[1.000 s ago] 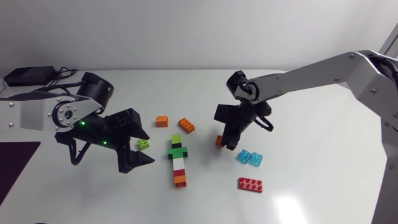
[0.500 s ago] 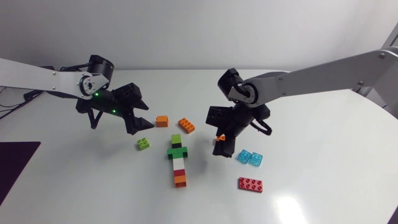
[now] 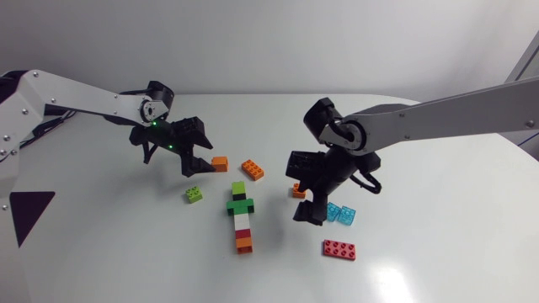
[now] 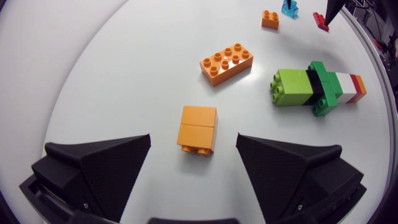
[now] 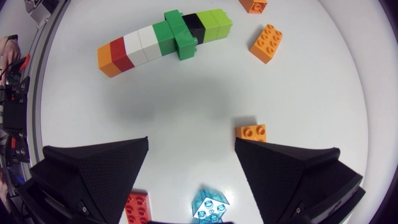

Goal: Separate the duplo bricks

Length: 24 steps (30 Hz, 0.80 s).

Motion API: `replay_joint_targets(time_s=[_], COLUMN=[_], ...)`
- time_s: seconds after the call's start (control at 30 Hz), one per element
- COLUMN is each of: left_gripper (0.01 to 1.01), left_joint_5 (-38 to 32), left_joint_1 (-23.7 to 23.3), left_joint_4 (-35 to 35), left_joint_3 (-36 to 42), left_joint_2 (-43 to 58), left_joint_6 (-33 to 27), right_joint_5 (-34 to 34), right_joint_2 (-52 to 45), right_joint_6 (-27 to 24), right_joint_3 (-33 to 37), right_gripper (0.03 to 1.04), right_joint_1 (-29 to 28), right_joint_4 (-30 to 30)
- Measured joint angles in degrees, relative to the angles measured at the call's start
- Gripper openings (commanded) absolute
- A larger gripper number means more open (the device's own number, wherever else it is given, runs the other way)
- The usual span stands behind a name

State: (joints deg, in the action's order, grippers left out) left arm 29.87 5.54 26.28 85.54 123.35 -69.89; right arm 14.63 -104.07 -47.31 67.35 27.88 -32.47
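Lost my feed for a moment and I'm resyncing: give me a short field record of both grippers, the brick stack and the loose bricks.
left gripper: open, straddling a tipped pair of joined orange bricks, no contact
right gripper: open, empty; small orange brick by one finger, clear blue brick under it
stack: joined, lying flat; lime, black, green, white, red, orange
other loose: orange 2x4 brick, lime brick, red plate

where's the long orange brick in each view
head view: long orange brick mid-table, just off the lime end of the brick stack
left wrist view: long orange brick beyond the joined pair of orange bricks, beside the brick stack
right wrist view: long orange brick beside the brick stack
shared landmark: the brick stack's lime end
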Motion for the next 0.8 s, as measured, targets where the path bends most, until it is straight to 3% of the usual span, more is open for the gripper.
replay_joint_targets(time_s=[0.07, 0.2, 0.4, 0.57, 0.77, 0.8], left_gripper=[0.943, 0.808, 0.756, 0.559, 0.541, 0.456], left_joint_5=[0.0, 0.0, 0.0, 0.0, 0.0, 0.0], left_joint_1=[-0.2, -0.6, -0.7, -0.3, 0.9, 0.9], left_joint_4=[0.9, 2.5, 3.4, 4.5, 5.4, 5.5], left_joint_3=[1.0, 3.1, 3.7, 3.8, 4.3, 4.4], left_joint_2=[0.6, 1.9, 3.7, 4.5, 4.7, 4.7], left_joint_6=[-1.3, -3.0, -4.1, -4.2, -4.2, -4.2], right_joint_5=[0.1, 0.2, 0.4, 0.4, 0.4, 0.4], right_joint_2=[0.0, 0.0, 0.0, 0.0, 0.0, 0.0], right_joint_6=[0.0, 0.0, 0.2, 0.2, 0.2, 0.2], right_joint_3=[-0.1, -0.1, -0.1, -0.1, -0.7, -0.9], right_gripper=[1.00, 1.00, 1.00, 1.00, 1.00, 1.00], right_joint_1=[0.0, 0.0, 0.4, 0.4, 0.4, 0.4], right_joint_4=[0.2, 0.9, 1.0, 1.4, 1.6, 1.6])
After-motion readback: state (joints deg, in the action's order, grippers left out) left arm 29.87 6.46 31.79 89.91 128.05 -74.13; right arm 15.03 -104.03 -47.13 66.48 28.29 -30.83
